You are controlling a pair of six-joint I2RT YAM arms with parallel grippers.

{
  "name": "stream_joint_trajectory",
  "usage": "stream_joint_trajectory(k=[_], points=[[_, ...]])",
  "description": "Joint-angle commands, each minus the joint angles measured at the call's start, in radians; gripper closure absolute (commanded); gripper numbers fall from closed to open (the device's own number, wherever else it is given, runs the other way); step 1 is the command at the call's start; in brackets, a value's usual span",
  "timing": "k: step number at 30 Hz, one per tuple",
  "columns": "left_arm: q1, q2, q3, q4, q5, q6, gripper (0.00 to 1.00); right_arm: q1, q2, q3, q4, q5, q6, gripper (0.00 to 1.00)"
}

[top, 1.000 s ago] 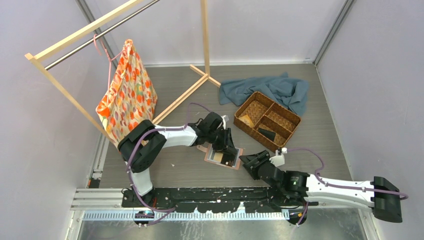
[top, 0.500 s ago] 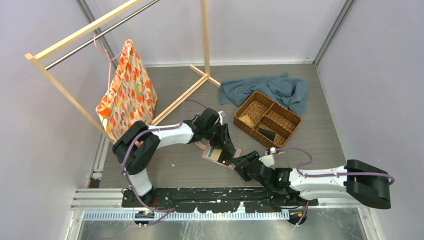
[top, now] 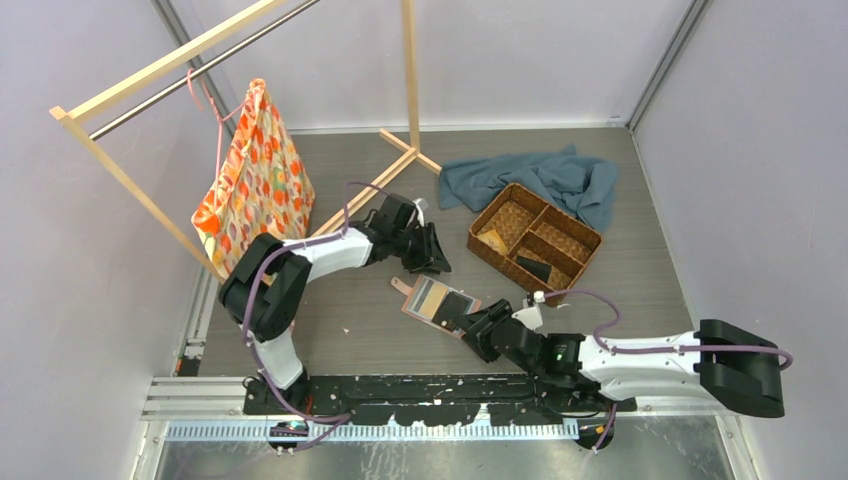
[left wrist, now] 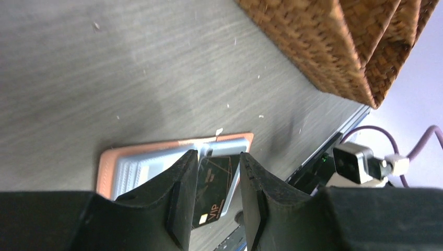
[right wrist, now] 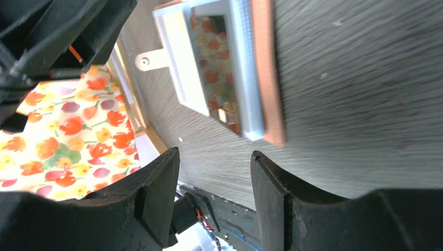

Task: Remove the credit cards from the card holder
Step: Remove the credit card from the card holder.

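The card holder [top: 410, 308] lies open and flat on the grey table, pink rim around grey slots, snap tab at its far left. A black credit card [top: 459, 304] and a tan one [top: 432, 296] rest on it. My left gripper [top: 435, 262] hovers beyond its far edge, open and empty. In the left wrist view, the holder [left wrist: 136, 164] and the black card [left wrist: 214, 183] show through the gap of that gripper [left wrist: 216, 157]. My right gripper [top: 468, 322] is open at the holder's near right corner. From the right wrist, the holder [right wrist: 269, 78] lies ahead of the empty right gripper [right wrist: 214, 154].
A brown woven basket [top: 557, 211] with three compartments stands to the right, holding a tan flat piece and a black one; it fills the top right of the left wrist view [left wrist: 324, 47]. A blue cloth [top: 560, 175] lies behind it. A floral bag [top: 255, 185] hangs on the wooden rack [top: 370, 190].
My left gripper has lifted off the holder and drawn back up and left. The right gripper has slid left to the holder's near right corner. The holder now shows whole.
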Motion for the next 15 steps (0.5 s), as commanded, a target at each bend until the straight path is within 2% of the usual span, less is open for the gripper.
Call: stream_joint_trajectory(k=[1,8,15], points=[[0.019,0.046,0.088,-0.018,0.022,0.053,0.63,0.016,-0.051,0.075,-0.087,0.052,-0.064,0.42],[0.019,0.162,0.173,-0.049,0.007,0.068,0.64,0.032,-0.091,0.075,-0.125,0.077,-0.062,0.42],[0.020,0.101,0.093,-0.115,-0.047,0.081,0.65,0.033,-0.174,0.066,-0.217,0.104,-0.043,0.39]])
